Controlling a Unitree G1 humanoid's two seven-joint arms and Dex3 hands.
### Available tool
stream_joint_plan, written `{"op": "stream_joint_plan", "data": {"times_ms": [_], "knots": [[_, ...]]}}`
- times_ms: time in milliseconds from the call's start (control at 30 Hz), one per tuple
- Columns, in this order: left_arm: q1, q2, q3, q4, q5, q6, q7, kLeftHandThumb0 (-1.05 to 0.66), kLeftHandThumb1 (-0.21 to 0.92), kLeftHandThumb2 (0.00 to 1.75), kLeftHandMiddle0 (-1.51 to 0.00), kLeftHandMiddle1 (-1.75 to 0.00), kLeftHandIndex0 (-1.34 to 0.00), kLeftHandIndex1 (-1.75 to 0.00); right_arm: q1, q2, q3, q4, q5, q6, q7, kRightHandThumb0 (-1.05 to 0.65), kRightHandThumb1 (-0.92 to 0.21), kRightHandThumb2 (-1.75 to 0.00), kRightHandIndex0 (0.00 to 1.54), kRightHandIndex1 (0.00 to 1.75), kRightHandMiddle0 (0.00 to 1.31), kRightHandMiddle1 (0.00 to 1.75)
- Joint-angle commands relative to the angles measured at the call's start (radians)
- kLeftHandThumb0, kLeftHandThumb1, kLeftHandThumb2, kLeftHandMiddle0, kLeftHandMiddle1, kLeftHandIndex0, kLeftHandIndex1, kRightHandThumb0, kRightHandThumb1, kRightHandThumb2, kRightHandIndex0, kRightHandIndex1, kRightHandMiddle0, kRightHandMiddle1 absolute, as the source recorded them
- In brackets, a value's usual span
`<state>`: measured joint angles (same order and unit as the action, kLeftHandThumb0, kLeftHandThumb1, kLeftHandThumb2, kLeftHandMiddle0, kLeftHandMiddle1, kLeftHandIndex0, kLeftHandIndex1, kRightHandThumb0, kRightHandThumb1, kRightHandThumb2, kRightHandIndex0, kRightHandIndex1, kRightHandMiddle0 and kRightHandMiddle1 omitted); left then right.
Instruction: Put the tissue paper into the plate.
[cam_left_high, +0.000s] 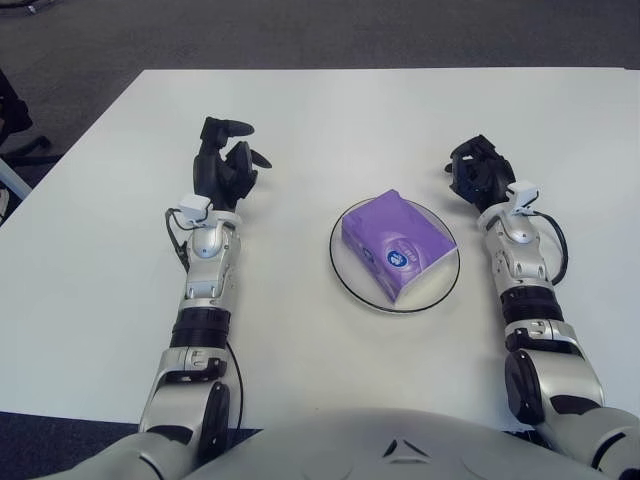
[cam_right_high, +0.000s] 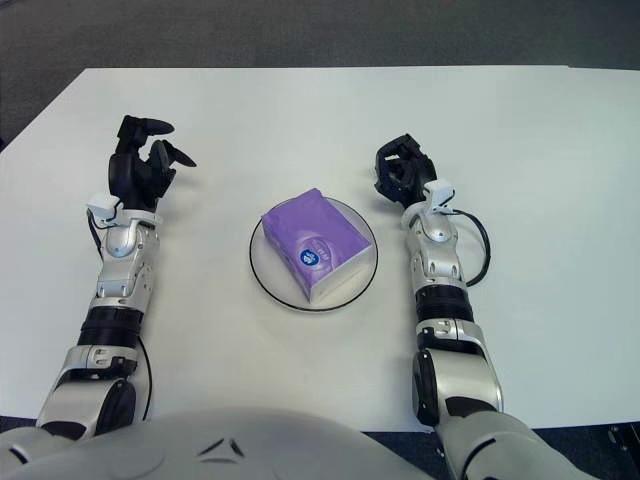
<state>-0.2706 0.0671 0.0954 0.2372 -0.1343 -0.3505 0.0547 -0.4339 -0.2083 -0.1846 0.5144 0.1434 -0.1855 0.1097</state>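
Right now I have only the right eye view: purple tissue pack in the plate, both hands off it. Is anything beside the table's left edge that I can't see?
Observer: Yes. The left eye view shows a dark object just past the left edge of the table, cut off by the frame.
Operator: Can you tell what it is?
Observer: No, too little of it shows. Just below it a pale strip also pokes into the frame.
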Motion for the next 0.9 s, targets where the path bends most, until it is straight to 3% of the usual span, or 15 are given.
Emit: {"op": "stream_joint_plan", "data": {"times_ms": [0, 233, 867], "knots": [[0.172, -0.063, -0.038, 0.095, 0.065, 0.088, 0.051, -0.35, 0.92, 0.48, -0.76, -1.69, -0.24, -1.72, 0.097, 0.036, -0.019, 0.008, 0.023, 0.025, -0.012, -0.38, -0.7, -0.81, 0.73, 1.75, 0.34, 1.75], [0.137, -0.093, -0.027, 0.15, 0.064, 0.171, 0.094, -0.35, 0.92, 0.48, -0.76, -1.72, -0.24, -1.72, 0.107, 0.038, -0.024, -0.015, 0.018, 0.038, -0.011, -0.38, -0.7, -0.8, 0.73, 1.75, 0.34, 1.75], [0.126, -0.102, -0.016, 0.158, 0.04, 0.166, 0.065, -0.35, 0.92, 0.46, -0.77, -1.75, -0.26, -1.69, 0.107, 0.032, -0.026, -0.019, 0.006, 0.039, -0.018, -0.38, -0.71, -0.79, 0.74, 1.75, 0.33, 1.75]]}}
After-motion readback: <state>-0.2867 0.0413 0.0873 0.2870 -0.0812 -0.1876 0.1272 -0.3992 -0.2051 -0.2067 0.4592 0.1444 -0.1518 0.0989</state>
